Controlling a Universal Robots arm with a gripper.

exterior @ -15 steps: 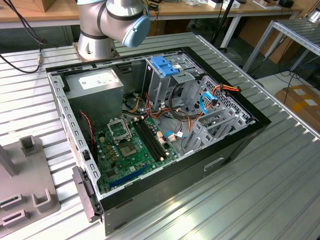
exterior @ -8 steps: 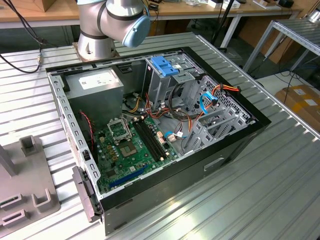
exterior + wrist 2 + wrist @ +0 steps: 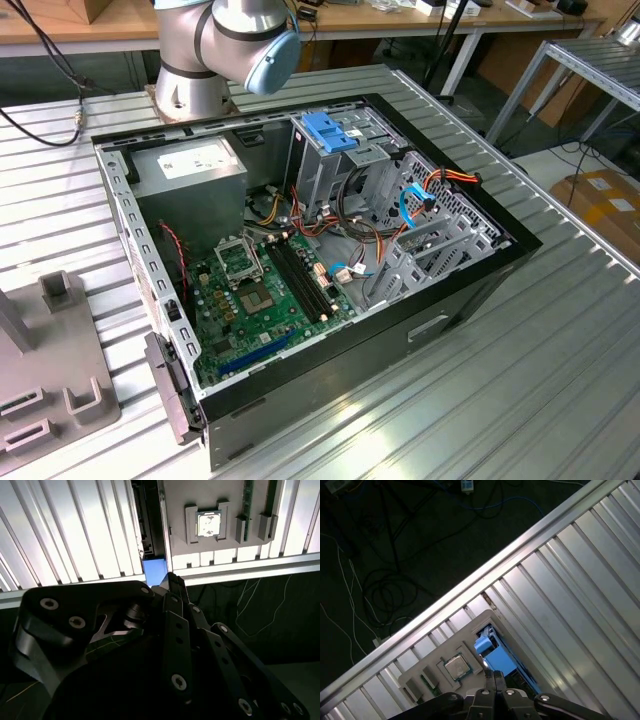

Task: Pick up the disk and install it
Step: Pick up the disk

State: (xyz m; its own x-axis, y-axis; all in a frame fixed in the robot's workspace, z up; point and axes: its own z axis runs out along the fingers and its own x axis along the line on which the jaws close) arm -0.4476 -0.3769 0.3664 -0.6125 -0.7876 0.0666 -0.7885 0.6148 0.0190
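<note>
The disk (image 3: 496, 659) stands on edge in a slot of a grey fixture plate (image 3: 422, 672), showing its blue carrier frame. In the second wrist view the same blue frame end (image 3: 154, 570) shows, with the disk's dark edge running away from it. My gripper (image 3: 495, 676) hangs over the blue end of the disk. Its black fingers are pressed together with nothing between them, which also shows at the gripper (image 3: 171, 580) in the second wrist view. I cannot tell whether the tips touch the frame.
An open computer case (image 3: 470, 290) lies on the slatted aluminium table (image 3: 520, 400), with a green motherboard (image 3: 265, 290), a grey power-supply box (image 3: 190, 170) and a metal drive cage with a blue latch (image 3: 328, 130). The fixture plate (image 3: 45, 380) also holds a processor chip (image 3: 209, 523). The table edge is close by.
</note>
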